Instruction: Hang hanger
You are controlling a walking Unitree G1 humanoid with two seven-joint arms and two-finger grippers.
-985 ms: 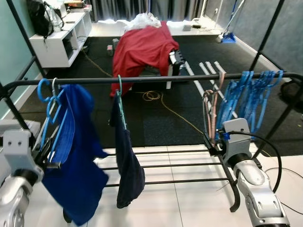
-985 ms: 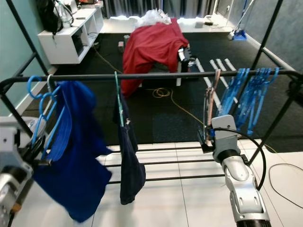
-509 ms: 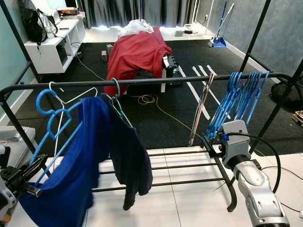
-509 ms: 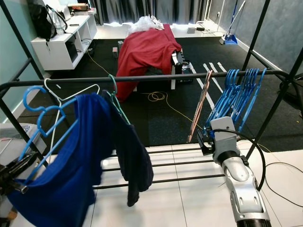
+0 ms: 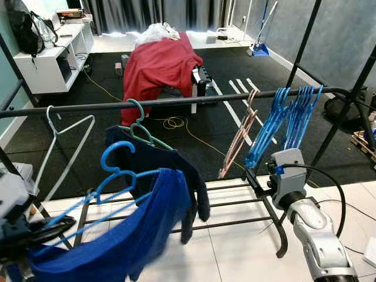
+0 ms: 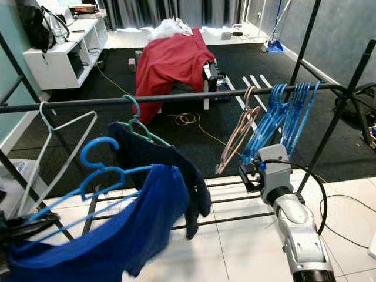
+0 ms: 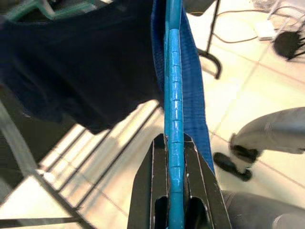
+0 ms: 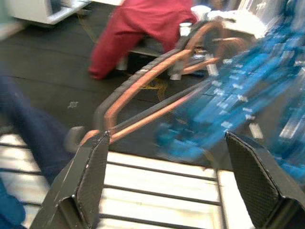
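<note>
Spanning the whole scene, the black clothes rack [image 5: 194,101] runs its top rail from the left edge to the right post.

Largest load: blue garment [image 5: 111,247] on a blue hanger [image 5: 120,170], low at the rack's left end, well below the rail. A second ago its hook was already off the rail near the left end; now the hook hangs free in front of the rack. Judgement: the hanger has been unhooked or pulled away, so the hanging step has to be done over — hook lifted back above the rail and set down on it.

Dark garment [image 5: 170,170] on a green hanger [image 5: 141,120], hooked on the rail left of centre, swung out at a tilt; it hung straight a second ago.

White wire hanger [image 5: 64,141], bare, on the rail at the left end.

Blue empty hangers [image 5: 282,117] bunched at the rail's right end; pink hanger [image 5: 238,138] just beside them, tilted.

Left gripper [image 7: 174,162]: jaws closed tight on the blue hanger's lower bar.

Right gripper [image 8: 176,176]: jaws wide apart, holding nothing, near the pink hanger at the rack's right end.
</note>
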